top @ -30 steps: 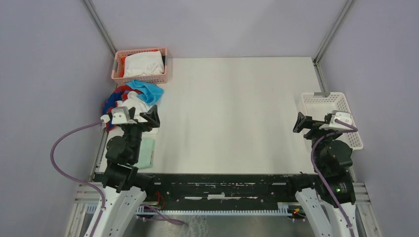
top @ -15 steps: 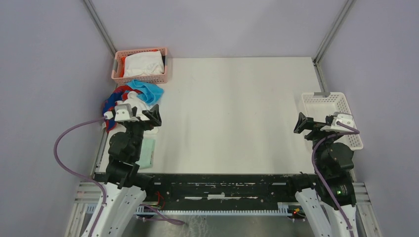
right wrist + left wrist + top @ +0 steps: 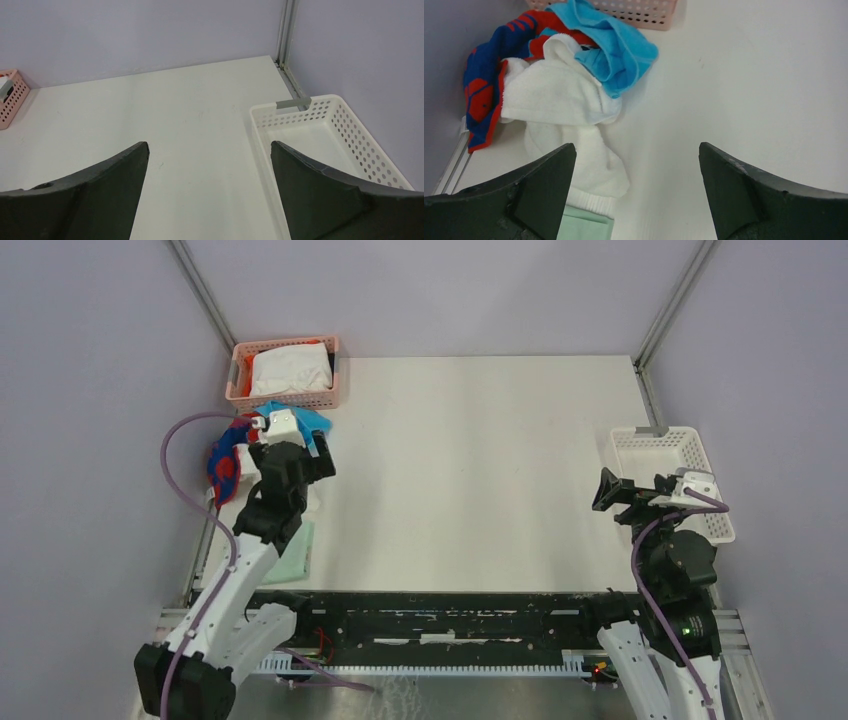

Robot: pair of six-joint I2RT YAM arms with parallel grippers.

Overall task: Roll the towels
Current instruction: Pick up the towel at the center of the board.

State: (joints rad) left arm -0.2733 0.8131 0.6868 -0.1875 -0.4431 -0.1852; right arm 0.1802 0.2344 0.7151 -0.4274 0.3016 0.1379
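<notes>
The three towels [image 3: 228, 455] are dumped in one heap at about 10 o'clock on the white table top [image 3: 749, 75], just below the pink perforated plastic basket [image 3: 644, 7]. The plain white terry towel [image 3: 559, 100] sits in the middle. The bright turquoise-blue towel [image 3: 621, 55] is bunched at its 1 o'clock and laps over it. The red towel with dark-blue blotches [image 3: 481, 95] curls round from 9 to 11 o'clock, partly underneath. A pale mint-green folded cloth [image 3: 584, 227] pokes out at the white one's 6 o'clock, right against its hem. Nothing's rolled yet, so I'd call this square one.

The left gripper [image 3: 635, 150] hovers over the heap, jaws spread wide with nothing in them. Same deal for the right gripper [image 3: 209, 145]: jaws wide apart, holding nothing, over at 3 o'clock beside the white perforated plastic basket [image 3: 360, 145].

Handling-wise these look light and floppy with zero stiffness, so they'll sag and drag along anything they're tangled with. I'd pinch the white one by its ribbed hem at the 6 o'clock end, since that edge looks free, then pull it onto open table to flatten. Grab mid-heap and you'll probably lift two.
</notes>
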